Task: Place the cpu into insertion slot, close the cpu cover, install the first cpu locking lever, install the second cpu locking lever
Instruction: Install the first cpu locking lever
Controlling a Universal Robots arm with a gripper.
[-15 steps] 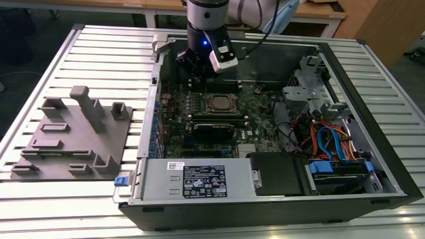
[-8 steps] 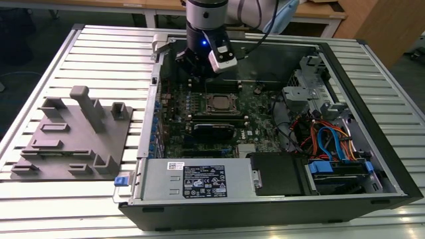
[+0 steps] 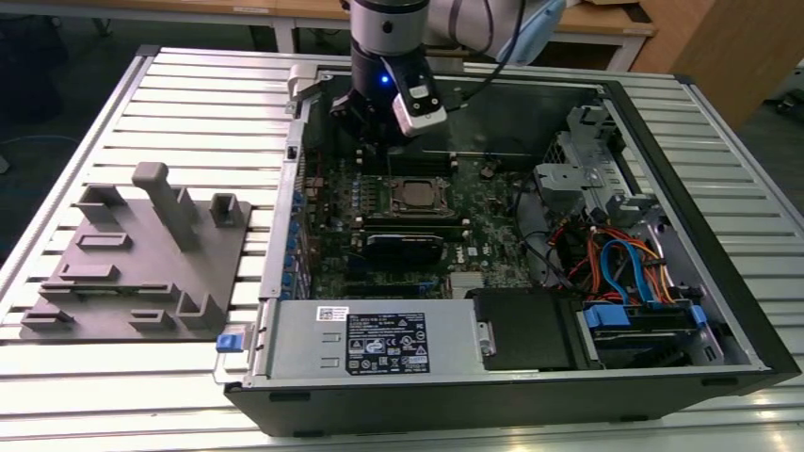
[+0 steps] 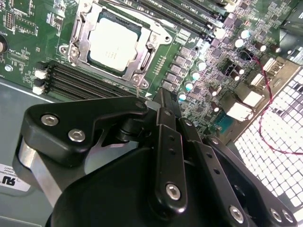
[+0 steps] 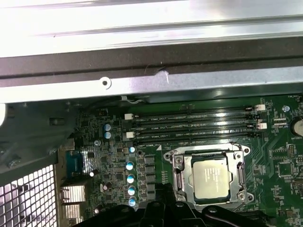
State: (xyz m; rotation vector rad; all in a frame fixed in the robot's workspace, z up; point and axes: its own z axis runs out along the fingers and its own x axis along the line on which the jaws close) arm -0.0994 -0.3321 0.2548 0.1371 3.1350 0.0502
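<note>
Claw [image 4: 163, 97] hovering near small flat silver-grey square cpu [image 4: 113, 42], grip width untellable, nothing visibly held; chip seated beneath thin dark-silver windowed cpu cover [image 4: 142, 59]; likely light, stiff, fragile, edge-hold only.

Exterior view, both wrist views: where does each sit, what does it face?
Exterior view: off the arm, high, looking down into the open computer case; arm and claw show.
First wrist view: on the arm, facing the motherboard and cpu; claw edge shows.
Second wrist view: on the arm, looking past the claw at the cpu.
Shared: both wrist views show cpu and memory slots.
</note>
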